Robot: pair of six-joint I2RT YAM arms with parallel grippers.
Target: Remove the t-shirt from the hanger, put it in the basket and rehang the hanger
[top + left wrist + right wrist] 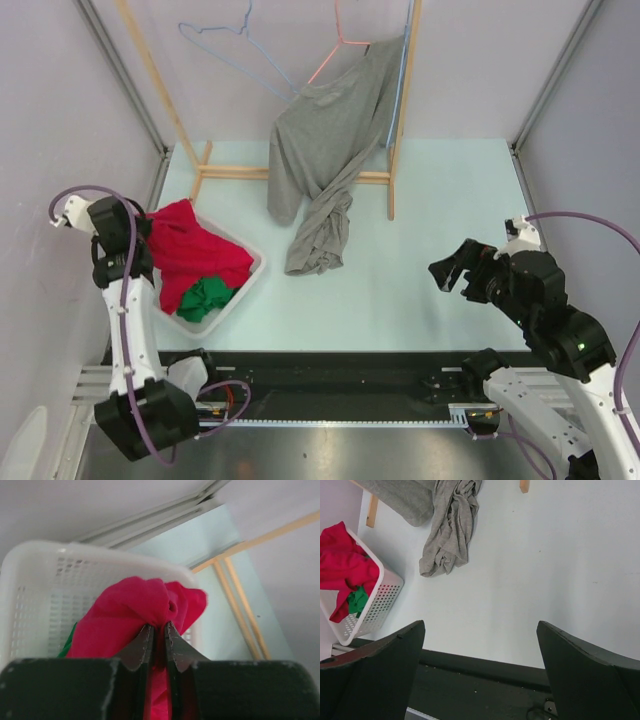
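Over the white basket (30, 580), the left gripper (159, 640) is pinching a fold of red cloth (140, 610), while the right gripper (480, 625) is hovering spread wide, well apart from the grey t-shirt (325, 130). That shirt is hanging from the pink hanger (325, 65) on the rack (405, 100), its hem pooling on the table (450, 200). Removal looks not yet begun; next, the right gripper needs to reach the shirt near its collar and draw it off.

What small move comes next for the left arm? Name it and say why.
Probably open the left pincer: it pinches the red cloth garment, which already lies heaped in the white plastic mesh basket, so letting go frees this arm for the hanging grey cloth t-shirt.
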